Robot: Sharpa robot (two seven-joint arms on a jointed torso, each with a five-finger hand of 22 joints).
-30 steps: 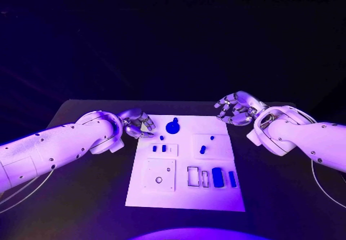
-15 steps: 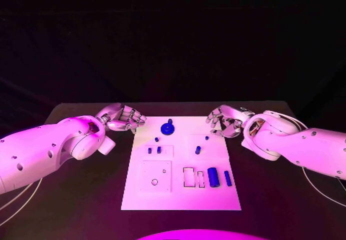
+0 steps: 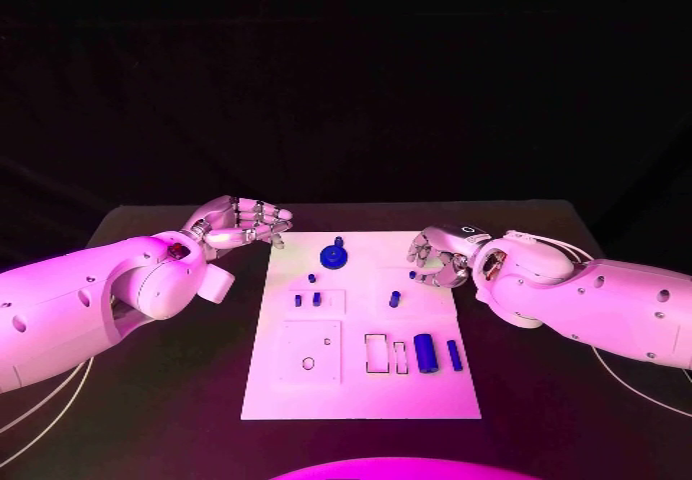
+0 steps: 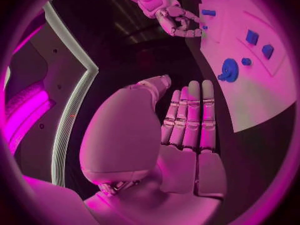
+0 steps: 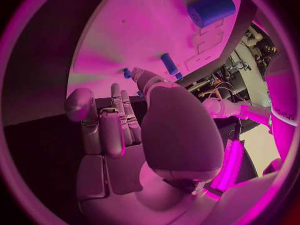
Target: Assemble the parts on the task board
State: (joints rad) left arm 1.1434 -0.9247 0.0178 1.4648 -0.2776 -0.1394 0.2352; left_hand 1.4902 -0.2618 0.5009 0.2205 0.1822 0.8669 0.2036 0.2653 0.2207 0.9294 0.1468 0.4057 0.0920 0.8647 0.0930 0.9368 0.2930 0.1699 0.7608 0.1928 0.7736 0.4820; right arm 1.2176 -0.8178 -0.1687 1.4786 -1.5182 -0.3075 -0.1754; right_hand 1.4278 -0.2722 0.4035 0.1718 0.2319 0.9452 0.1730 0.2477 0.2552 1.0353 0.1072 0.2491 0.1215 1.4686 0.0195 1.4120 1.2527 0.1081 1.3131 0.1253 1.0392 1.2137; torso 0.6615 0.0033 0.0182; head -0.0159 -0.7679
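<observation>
Blue parts (image 3: pixel 426 351) lie loose across the white task board (image 3: pixel 361 400), none judged assembled. Left hand (image 3: pixel 238 222) hovers off the board's far left corner, fingers straight, empty. Right hand (image 3: pixel 437 258), empty, fingers loosely curled, hangs over its right edge.

One white task board (image 3: pixel 361 395), two silver hands, left hand (image 3: pixel 238 222) and right hand (image 3: pixel 437 258), about eight small blue parts (image 3: pixel 426 351) on the board
</observation>
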